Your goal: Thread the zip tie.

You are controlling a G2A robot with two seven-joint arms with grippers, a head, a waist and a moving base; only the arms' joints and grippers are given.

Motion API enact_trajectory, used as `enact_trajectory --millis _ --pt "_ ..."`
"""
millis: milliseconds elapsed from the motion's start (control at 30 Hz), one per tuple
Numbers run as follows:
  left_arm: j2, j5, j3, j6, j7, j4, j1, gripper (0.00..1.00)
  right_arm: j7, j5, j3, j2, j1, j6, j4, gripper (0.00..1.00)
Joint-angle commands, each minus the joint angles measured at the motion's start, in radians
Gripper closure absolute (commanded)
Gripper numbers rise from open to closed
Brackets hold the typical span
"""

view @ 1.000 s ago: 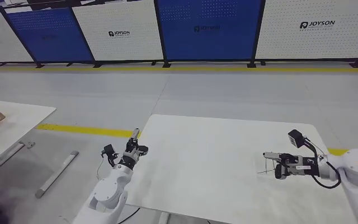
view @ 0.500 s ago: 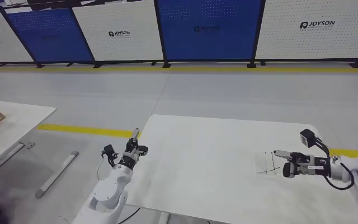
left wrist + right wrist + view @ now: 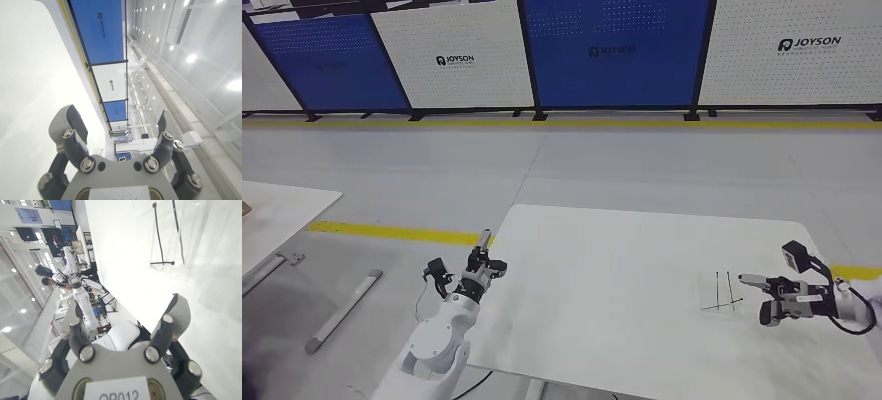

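Table (image 3: 622, 310), white, both grippers empty and zip ties loose on the right side.
Left gripper (image 3: 119, 117) sits at the table's left edge, jaws spread wide with nothing between them. Right gripper (image 3: 750, 281) is over the right side – jaws also apart, holding nothing. Black zip ties (image 3: 718, 288) (three strips, as far as I can tell) lie flat just ahead of the right gripper – two roughly parallel, one lying across their near ends. Neither gripper touches them, and they are well apart from the left one.
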Motion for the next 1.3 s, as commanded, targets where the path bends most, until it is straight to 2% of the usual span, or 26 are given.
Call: enact_trajectory --millis 0,300,400,533,667,833,1000,1267 --pt "0.000 0.000 0.000 0.000 0.000 0.000 0.000 0.00 0.000 0.017 -0.011 -0.002 0.008 0.007 0.014 0.00" --pt "0.000 0.000 0.000 0.000 0.000 0.000 0.000 0.00 0.000 0.017 -0.011 -0.002 0.008 0.007 0.014 0.00" --pt "0.000 0.000 0.000 0.000 0.000 0.000 0.000 0.00 -0.093 -0.046 -0.010 0.001 0.000 -0.022 -0.011 0.00" --pt "0.000 0.000 0.000 0.000 0.000 0.000 0.000 0.00 -0.098 -0.068 0.001 0.006 -0.003 -0.077 -0.030 0.00" --pt "0.000 0.000 0.000 0.000 0.000 0.000 0.000 0.00 -0.120 -0.092 -0.015 -0.001 0.015 -0.131 -0.002 0.00" --pt "0.000 0.000 0.000 0.000 0.000 0.000 0.000 0.00 -0.138 -0.115 -0.074 -0.025 0.048 -0.112 0.039 0.00" --pt "0.000 0.000 0.000 0.000 0.000 0.000 0.000 0.00 -0.133 -0.117 -0.140 -0.059 0.101 -0.097 0.130 0.00" --pt "0.000 0.000 0.000 0.000 0.000 0.000 0.000 0.00 -0.133 -0.116 -0.143 -0.061 0.104 -0.094 0.135 0.00"
